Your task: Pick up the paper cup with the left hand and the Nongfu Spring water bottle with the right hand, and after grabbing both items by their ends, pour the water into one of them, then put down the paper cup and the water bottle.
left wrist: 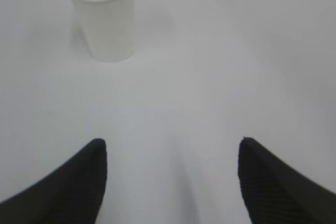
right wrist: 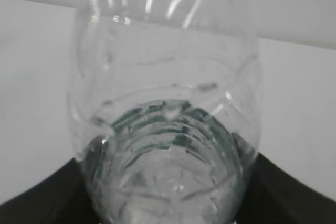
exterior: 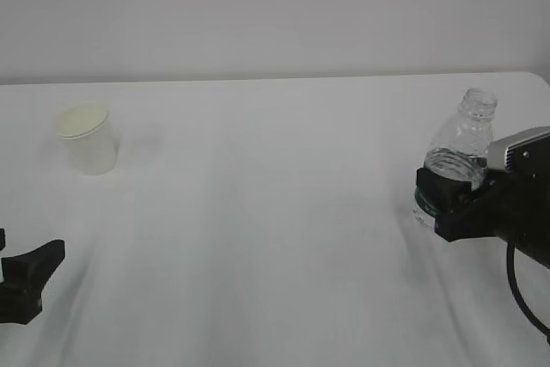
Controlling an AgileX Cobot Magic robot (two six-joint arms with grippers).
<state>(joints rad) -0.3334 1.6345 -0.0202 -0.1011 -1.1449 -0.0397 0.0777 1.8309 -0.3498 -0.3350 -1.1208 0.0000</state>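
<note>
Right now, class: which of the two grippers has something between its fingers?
The right hand: its fingers flank the Nongfu Spring water bottle. The left hand is open, short of the paper cup.

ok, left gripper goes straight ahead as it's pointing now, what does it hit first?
Likely nothing: the left gripper stands open over bare table, and the paper cup sits ahead but left of its centre line. Its left finger might clip it; depth is unclear.

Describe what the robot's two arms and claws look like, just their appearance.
Both claws are matte black. The left claw has two broad, tapering fingers with plain, smooth-looking faces. The right claw is blocky and angular, with a light grey box on its wrist and a black cable looping below.
</note>
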